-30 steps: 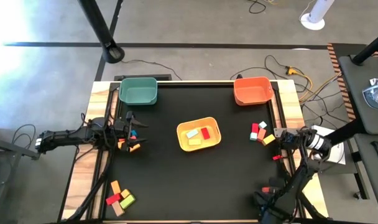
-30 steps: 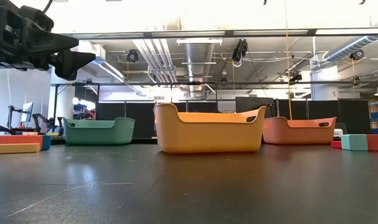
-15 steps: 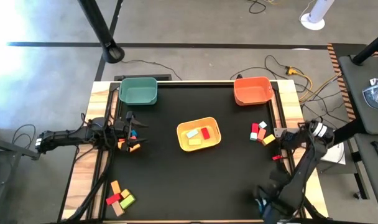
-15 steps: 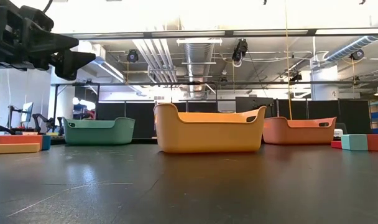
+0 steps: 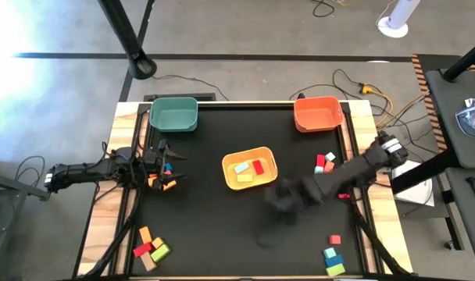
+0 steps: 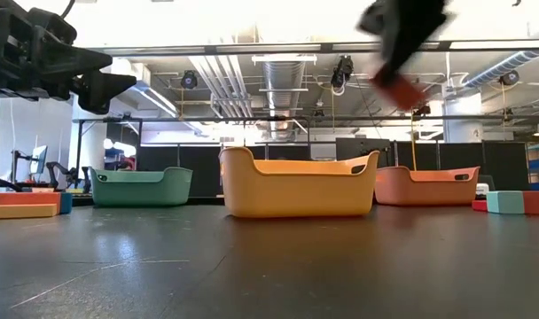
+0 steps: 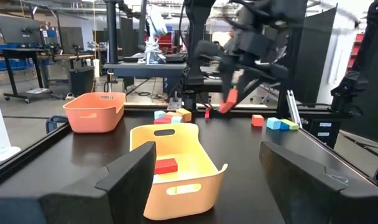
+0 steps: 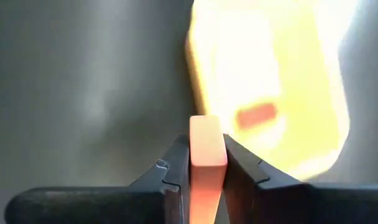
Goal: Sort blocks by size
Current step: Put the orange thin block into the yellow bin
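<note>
At the table's left edge the left gripper [image 5: 166, 165] waited above a few small blocks [image 5: 164, 181], its fingers [image 7: 130, 180] spread wide with nothing between them, so it played no part in this step. Nearer the front on that side lay a cluster of blocks [image 5: 149, 248] not yet sorted, and the green bin [image 5: 173, 114] sat at the back left corner. In the middle stood the yellow bin [image 5: 250, 168], already holding a light blue, a red and a yellow block. Just to its right the right gripper [image 5: 283, 198] was in the air over the black mat, its fingers clenched on a red-orange block [image 8: 206, 163], which the right wrist view showed pinched squarely across its narrow sides with the bin's open mouth ahead of it. The step in hand looked like carrying this block to the yellow bin. To do it well, the gripper should probably bring the block fully over the rim and inside the walls before letting go, lower it near the floor of the bin so it would not bounce out, and aim for the bare part beside the blocks already there. Farther right, more blocks [image 5: 328, 165] lay near the orange bin [image 5: 317, 114], and another few [image 5: 332, 256] at the front right.
</note>
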{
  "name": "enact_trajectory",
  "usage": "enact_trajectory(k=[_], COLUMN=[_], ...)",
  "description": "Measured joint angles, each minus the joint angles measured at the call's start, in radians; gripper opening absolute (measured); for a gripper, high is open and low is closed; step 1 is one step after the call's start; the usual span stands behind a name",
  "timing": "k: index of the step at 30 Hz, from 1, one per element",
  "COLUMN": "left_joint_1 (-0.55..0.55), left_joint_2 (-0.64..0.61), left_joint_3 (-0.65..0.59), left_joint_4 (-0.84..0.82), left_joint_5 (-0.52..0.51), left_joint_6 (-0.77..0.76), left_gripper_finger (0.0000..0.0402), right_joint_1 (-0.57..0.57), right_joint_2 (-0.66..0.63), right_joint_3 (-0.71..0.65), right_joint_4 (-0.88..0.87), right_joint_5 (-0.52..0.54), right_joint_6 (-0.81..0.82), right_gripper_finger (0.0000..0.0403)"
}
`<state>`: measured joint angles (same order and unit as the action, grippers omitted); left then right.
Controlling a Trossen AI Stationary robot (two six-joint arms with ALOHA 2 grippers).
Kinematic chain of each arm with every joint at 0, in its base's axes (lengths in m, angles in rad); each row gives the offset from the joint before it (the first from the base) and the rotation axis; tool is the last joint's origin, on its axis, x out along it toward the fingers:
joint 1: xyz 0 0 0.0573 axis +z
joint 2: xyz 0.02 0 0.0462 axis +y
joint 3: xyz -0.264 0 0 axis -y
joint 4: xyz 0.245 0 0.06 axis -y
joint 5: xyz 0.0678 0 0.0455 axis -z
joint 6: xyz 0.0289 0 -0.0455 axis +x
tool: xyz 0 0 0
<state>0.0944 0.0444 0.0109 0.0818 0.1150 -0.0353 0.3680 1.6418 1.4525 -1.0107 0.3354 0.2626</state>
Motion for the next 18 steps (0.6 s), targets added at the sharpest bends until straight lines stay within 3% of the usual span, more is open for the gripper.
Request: enact_trajectory(k=[7,18], left_joint_1=[0.000,0.000], left_joint_2=[0.000,0.000], left_joint_3=[0.000,0.000], left_joint_4=[0.000,0.000], left_joint_5=[0.000,0.000], left_joint_6=[0.000,0.000], left_gripper_finger=[0.0274,0.0274], right_joint_1=[-0.195,-0.359], right_joint_2=[0.013,0.157], right_joint_3=[0.001,0.000], right_joint_4=[0.287,0.320], right_joint_5=[-0.026,-0.286], right_joint_6=[-0.355,-0.338], right_gripper_finger=[0.0058,0.0058])
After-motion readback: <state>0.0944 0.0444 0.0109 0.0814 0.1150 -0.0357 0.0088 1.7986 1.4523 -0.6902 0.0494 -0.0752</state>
